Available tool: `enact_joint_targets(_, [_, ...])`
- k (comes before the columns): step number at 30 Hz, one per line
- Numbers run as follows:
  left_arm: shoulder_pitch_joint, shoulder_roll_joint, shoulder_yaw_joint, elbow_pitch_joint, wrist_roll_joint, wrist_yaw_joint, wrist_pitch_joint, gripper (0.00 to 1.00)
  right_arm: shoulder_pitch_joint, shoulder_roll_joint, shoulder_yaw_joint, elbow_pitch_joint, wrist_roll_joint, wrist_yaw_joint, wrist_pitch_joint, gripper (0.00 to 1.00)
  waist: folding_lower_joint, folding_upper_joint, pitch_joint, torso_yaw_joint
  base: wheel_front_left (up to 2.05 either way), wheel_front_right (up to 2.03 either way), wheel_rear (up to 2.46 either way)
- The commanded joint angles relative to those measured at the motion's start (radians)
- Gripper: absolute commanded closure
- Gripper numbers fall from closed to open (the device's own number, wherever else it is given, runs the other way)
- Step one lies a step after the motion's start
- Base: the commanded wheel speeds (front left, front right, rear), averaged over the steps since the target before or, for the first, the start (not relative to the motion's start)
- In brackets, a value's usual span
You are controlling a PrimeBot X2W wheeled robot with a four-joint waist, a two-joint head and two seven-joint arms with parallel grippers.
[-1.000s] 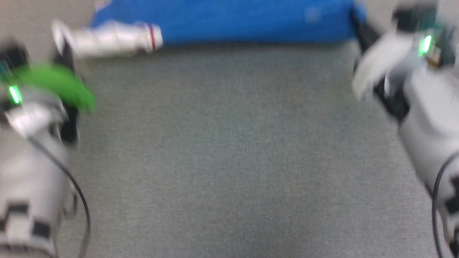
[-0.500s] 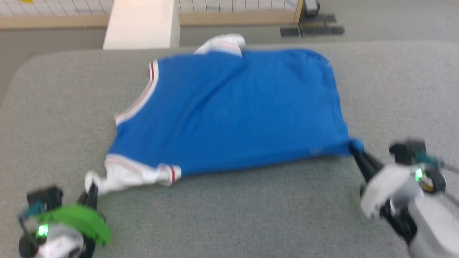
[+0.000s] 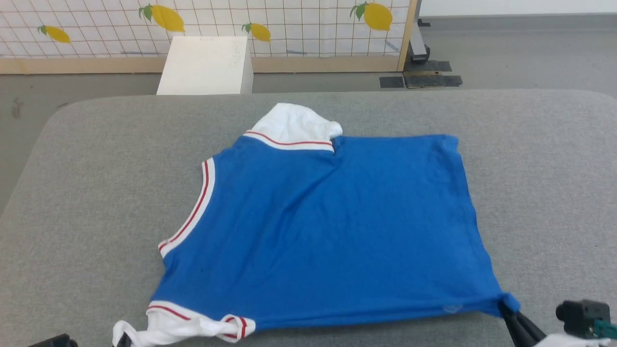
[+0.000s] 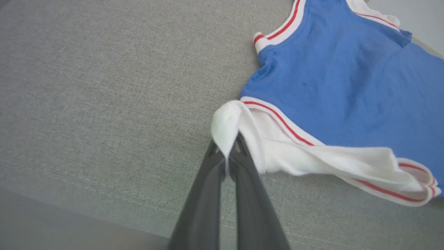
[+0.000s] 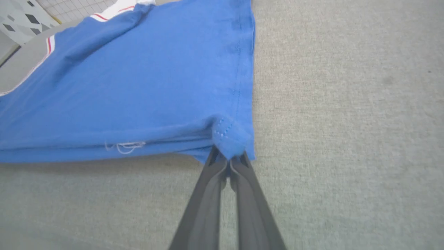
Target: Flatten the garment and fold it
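Head view: the garment (image 3: 328, 226) lies spread, plain blue side up, on the grey padded table (image 3: 87, 193), with the collar toward the robot's left and the hem toward its right. The garment reaches almost to the table's far edge, and wide bare strips of table flank it on both sides. Its near edge runs straight, close to the bottom of the view. The right gripper (image 3: 508, 311) meets the near hem corner. Beyond the table stand a white box (image 3: 205, 65) and a lemon-print screen (image 3: 289, 24). Left wrist view: the left gripper (image 4: 227, 152) is clamped on a fold of the near white sleeve (image 4: 312, 156), with cloth pinched between the tips. The sleeve is bunched and drawn out sideways. The table's near edge crosses the lower left, and bare table extends left of the fingers. Right wrist view: the right gripper's jaws are closed on the blue hem corner, which bunches over the tips. The layered near edge runs left, the hem edge runs up the view, and bare table lies to the right.
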Motion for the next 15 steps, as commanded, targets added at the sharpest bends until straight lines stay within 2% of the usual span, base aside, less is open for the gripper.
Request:
enact_joint_targets(1, [0.024,0.024,0.023,-0.014,-0.004,0.023,-0.002,1.0,0.026,0.012,-0.03,-0.031,-0.018,-0.003,0.017,1.0,0.0001,0.012,0.0,-0.002,0.0,0.0,0.0])
enact_joint_targets(5, [0.016,0.036,0.035,-0.061,0.003,0.031,-0.007,1.0,0.046,0.058,-0.051,-0.097,-0.058,-0.003,0.066,1.0,0.0001,0.012,0.007,-0.007,0.0,0.0,0.0])
enact_joint_targets(11, [-0.135,0.059,0.005,-0.03,0.029,-0.022,0.021,1.0,-0.052,0.067,-0.049,-0.075,-0.103,-0.003,0.086,1.0,0.0001,0.012,0.049,-0.006,0.0,0.0,0.0])
enact_joint_targets(15, [-0.291,0.038,-0.026,0.032,0.049,-0.065,0.026,1.0,-0.144,0.062,-0.041,-0.014,-0.103,-0.003,0.082,1.0,0.0001,0.012,0.094,0.001,0.0,0.0,0.0])
